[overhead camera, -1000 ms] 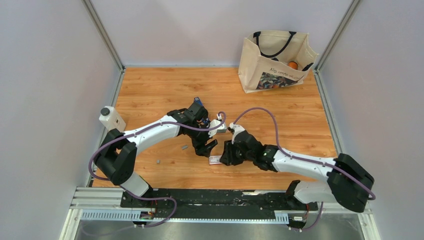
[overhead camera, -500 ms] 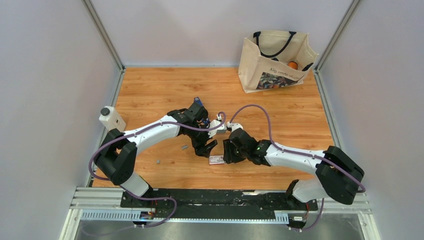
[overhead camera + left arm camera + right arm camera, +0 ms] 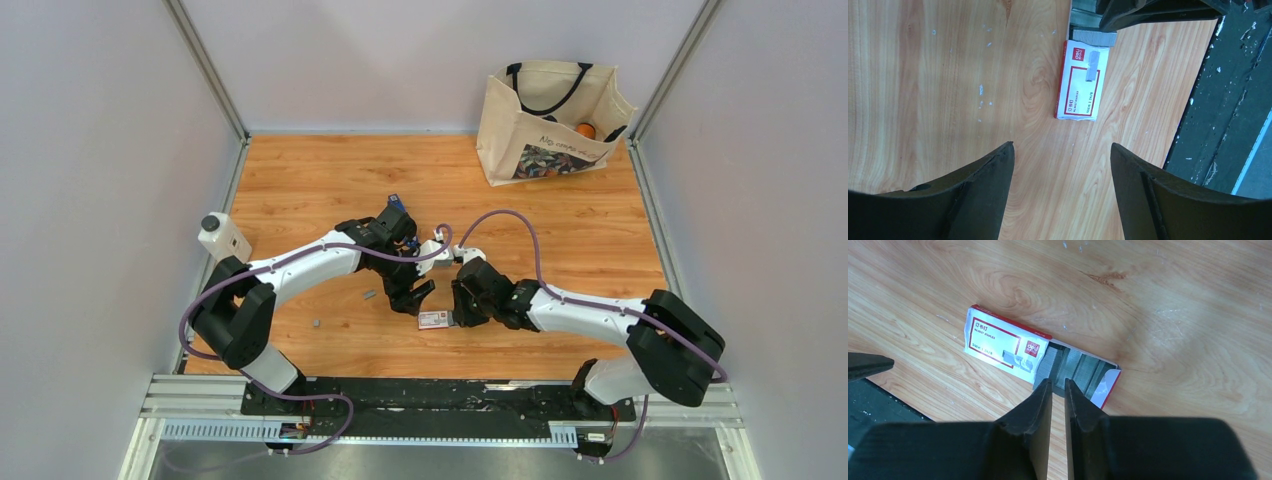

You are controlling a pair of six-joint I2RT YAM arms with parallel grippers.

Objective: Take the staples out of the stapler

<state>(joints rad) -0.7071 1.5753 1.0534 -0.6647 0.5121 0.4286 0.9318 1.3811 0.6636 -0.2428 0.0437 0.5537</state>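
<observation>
- Since a second ago the right arm's shoulder and elbow have swung leftward. The right gripper [image 3: 1057, 383] has kept its tips at the box, and the left arm has not shifted.
- Only a blue tip of the stapler [image 3: 394, 201] shows, beyond the left gripper's wrist on the far side of that arm. The arm hides the rest of it.
- One of the staples [image 3: 369, 294] lies loose on the table [image 3: 560, 230] just outside the left gripper. Another grey bit [image 3: 316, 323] lies farther out, toward that arm's base.
- The left gripper [image 3: 1060, 149] hovers with its fingers spread wide and nothing between them. The white-and-red box [image 3: 1003, 345] lies just ahead of its tips.
- The right gripper's fingers are drawn in to a narrow slit. Their tips rest against the grey strips [image 3: 1073, 367] packed in the box's open end; whether they pinch one cannot be told.
- Both grippers sit near each other, facing across the box.
- A tote bag [image 3: 550, 120] stands well beyond the right gripper, in the far corner.
</observation>
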